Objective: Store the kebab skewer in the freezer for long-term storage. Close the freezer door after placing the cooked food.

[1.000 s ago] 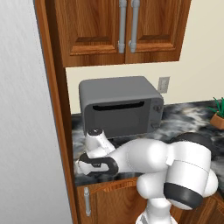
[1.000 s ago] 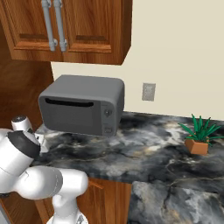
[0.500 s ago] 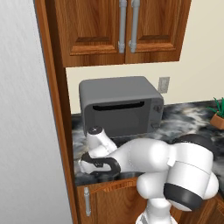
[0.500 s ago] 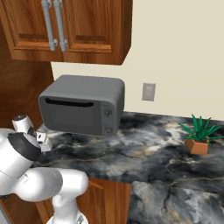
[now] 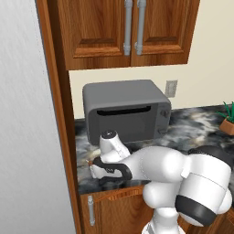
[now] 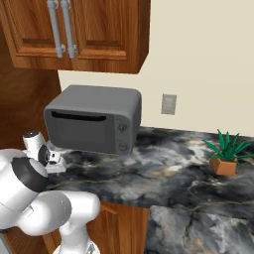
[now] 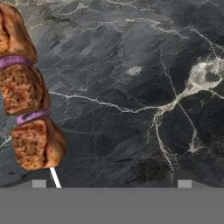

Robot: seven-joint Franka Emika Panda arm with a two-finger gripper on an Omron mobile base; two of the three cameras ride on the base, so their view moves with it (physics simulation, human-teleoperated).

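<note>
In the left base view a pale grey panel (image 5: 23, 137) is being shown at far left, w/ a wooden side panel (image 5: 57, 114) just beside it. Upper wooden cabinets (image 5: 128, 29) w/ grey bar handles are being seen above. A grey toaster oven (image 5: 125, 109) is sitting on the dark marbled counter (image 5: 196, 128), back against the cream wall. A wall outlet (image 5: 171, 88) is being shown just right of the oven, and a potted plant (image 5: 227, 119) is standing at the far right edge. A lower cabinet door (image 5: 114, 212) w/ a grey handle is being seen under the counter edge.

The gripper (image 5: 94, 170) is being held low over the front left part of the counter, near the wooden panel – pointing down at the stone. In the right base view the hand (image 6: 52, 161) is being seen in front of the oven's left corner.

In the hand view the kebab skewer (image 7: 26, 94) is being seen at far left, lying on the marbled surface – brown meat chunks w/ purple rings between, thin pale stick end poking toward the bottom edge. Its stick end is lying just right of the left fingertip (image 7: 39, 183), inside the gap between the tips. The tips are being held well apart, w/ mostly bare stone between them, nothing grasped.
</note>
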